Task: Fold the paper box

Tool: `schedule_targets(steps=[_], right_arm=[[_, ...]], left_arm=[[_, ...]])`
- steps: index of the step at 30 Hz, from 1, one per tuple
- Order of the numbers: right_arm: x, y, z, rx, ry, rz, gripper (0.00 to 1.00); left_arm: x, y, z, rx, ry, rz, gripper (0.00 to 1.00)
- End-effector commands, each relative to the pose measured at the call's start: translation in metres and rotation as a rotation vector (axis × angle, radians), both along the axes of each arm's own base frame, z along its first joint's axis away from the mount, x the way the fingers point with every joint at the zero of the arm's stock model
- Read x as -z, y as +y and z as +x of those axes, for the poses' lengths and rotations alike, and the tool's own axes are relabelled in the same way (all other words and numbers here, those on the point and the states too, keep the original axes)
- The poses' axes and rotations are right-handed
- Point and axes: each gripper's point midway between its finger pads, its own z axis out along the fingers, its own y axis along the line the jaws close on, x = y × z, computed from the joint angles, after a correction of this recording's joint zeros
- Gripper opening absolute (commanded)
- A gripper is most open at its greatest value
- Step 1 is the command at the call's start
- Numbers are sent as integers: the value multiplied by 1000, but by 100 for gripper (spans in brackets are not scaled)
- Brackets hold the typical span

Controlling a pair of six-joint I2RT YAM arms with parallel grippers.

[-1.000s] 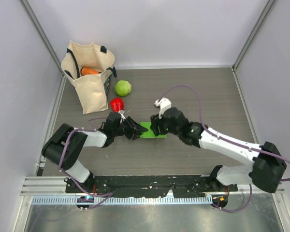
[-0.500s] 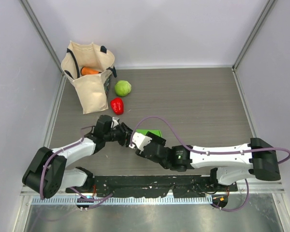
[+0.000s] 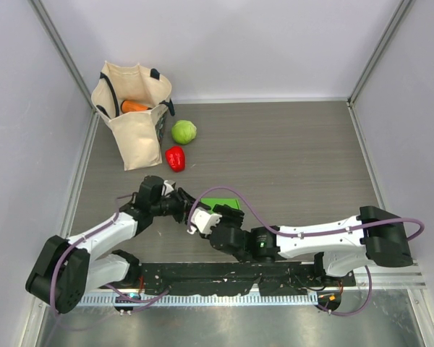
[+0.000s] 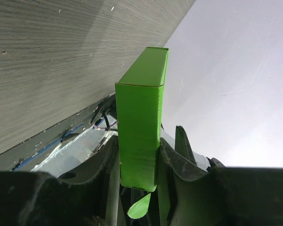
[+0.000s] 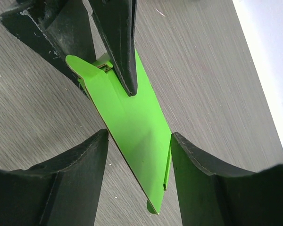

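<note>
The left hand (image 4: 140,155) is clamped on one end of the paper box (image 4: 140,117), a half-folded sleeve near the worktop's (image 3: 289,159) front edge, while the right hand (image 5: 139,139), spread apart, straddles it; being light, flimsy card, it is probably best pinched gently along a crease.

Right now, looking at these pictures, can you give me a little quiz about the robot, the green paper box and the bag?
1. What colour is the thing poking out of the bag?
2. True or false: the paper box is inside the bag.
3. Which jaws clamp the paper box? A left jaws, B right jaws, C neither.
Key: 1 orange; 2 false; 3 A.
</note>
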Motion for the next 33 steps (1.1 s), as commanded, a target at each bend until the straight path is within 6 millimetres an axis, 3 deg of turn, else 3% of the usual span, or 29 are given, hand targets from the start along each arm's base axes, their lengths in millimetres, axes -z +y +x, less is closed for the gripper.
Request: schedule_targets(steps=[1,8,15,18,22,24,28,30,33], right_arm=[[-2,6,1,3,-17,27,60],[-8,-13,17,89,-154,-1,58],[-25,-10,12,82,-239,64,47],[-26,-8,7,74,-240,76,43],[-24,-7,3,100,-189,108,32],[-13,-12,-1,102,-141,77,24],[6,-9,-19,68,37,85,21],[18,-14,-22,49,124,52,20],[29,-11,-29,12,287,83,20]], left_arm=[[-18,-1,-5,21,-2,-41,19],[-28,1,-10,26,-2,-51,20],[-34,3,-13,20,-14,-61,21],[-31,5,-15,10,-6,-45,29],[-28,12,-10,-23,-75,19,51],[-30,17,-5,-28,-180,71,62],[-29,49,6,-70,-413,310,73],[-21,76,14,-120,-495,487,73],[-34,102,20,-195,-647,591,65]])
